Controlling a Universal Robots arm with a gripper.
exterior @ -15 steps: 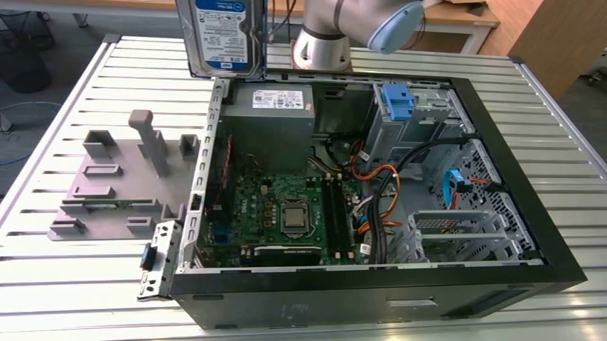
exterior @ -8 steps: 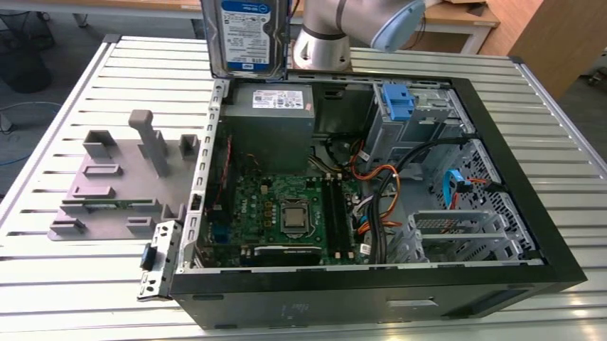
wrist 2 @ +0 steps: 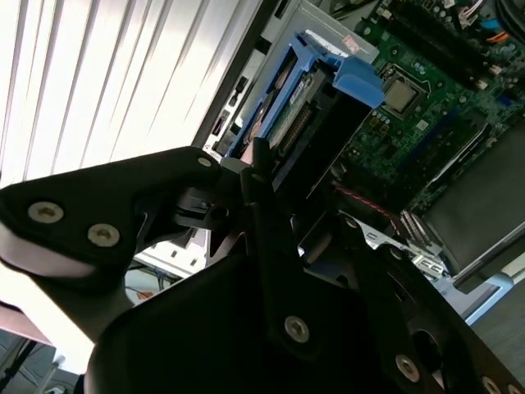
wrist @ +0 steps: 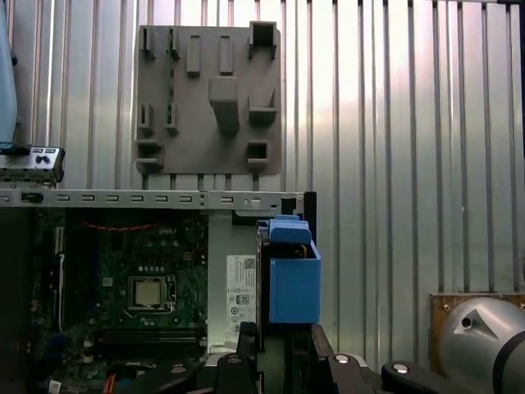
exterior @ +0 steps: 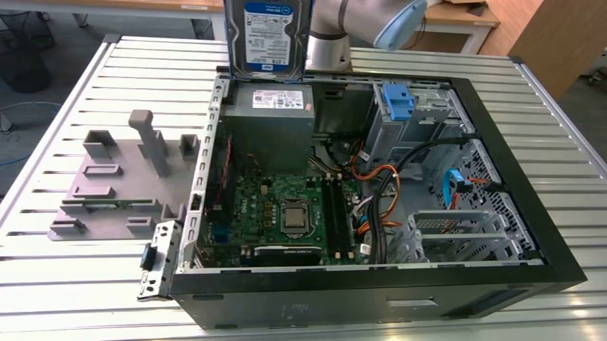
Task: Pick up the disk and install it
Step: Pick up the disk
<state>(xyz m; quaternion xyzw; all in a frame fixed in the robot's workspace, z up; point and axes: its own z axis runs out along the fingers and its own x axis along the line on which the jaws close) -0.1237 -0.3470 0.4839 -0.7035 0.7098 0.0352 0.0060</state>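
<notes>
The disk point(exterior: 269, 35), a silver drive with a white-and-blue label in a blue carrier, hangs upright above the far edge of the open computer case point(exterior: 379, 284), over the grey power-supply box point(exterior: 269, 106). My gripper point(wrist: 283, 338) is shut on it from above. The first wrist view sees the disk point(wrist: 291, 279) edge-on, its blue carrier end pointing up at the gripper. In the second wrist view the disk point(wrist 2: 316, 103) sticks out past the dark fingers point(wrist 2: 261, 168), with the motherboard point(wrist 2: 426, 90) beneath.
The case lies open on a ribbed metal table point(exterior: 95, 284). Inside are a drive cage with a blue latch point(exterior: 399, 99), a metal bracket point(exterior: 455, 227), and orange and black cables point(exterior: 379, 192). A grey plastic stand point(exterior: 124, 177) with upright posts sits beside the case at the exterior view's left.
</notes>
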